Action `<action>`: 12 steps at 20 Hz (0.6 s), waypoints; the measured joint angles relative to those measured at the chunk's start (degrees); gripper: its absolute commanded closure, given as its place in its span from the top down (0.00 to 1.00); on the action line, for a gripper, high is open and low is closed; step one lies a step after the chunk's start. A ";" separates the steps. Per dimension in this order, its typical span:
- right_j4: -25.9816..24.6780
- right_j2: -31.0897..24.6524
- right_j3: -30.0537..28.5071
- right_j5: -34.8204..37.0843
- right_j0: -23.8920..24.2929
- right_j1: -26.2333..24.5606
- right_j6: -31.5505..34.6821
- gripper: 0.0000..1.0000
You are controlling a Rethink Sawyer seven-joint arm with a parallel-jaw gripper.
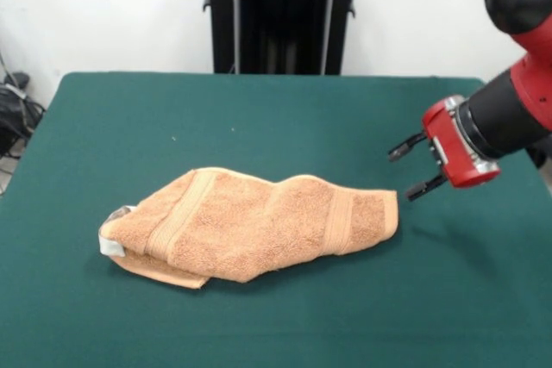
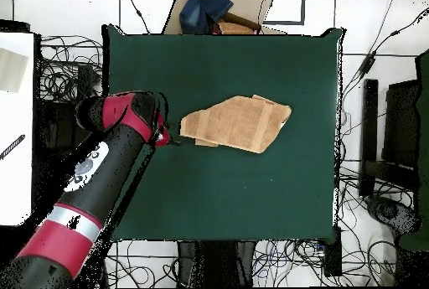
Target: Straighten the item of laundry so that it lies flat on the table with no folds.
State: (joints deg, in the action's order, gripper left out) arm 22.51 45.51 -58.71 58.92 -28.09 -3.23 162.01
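Note:
The orange-tan terry towel [image 1: 254,226] lies folded over itself on the green table [image 1: 259,118], left of centre in the front view. Two woven bands cross it and a white loop tag [image 1: 113,232] sticks out at its left end. In the overhead view the towel [image 2: 236,123] lies near the table's middle [image 2: 243,193]. My gripper [image 1: 411,167] is open and empty. It hangs just right of the towel's right edge, a little above the cloth, fingers pointing toward the towel. In the overhead view the gripper [image 2: 170,141] is at the towel's left end.
A black frame [image 1: 280,15] stands behind the table's far edge. Cables and boxes lie on the floor round the table [image 2: 226,9]. A white surface [image 2: 15,126] stands at the left in the overhead view.

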 measured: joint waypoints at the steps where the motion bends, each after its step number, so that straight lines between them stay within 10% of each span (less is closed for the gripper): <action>1: 0.00 0.00 0.00 -0.01 0.04 -0.01 0.00 1.00; 12: 0.01 0.00 0.03 -0.01 0.38 -1.36 0.07 1.00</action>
State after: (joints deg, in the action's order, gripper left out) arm 22.52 45.51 -58.68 58.91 -27.71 -4.59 162.08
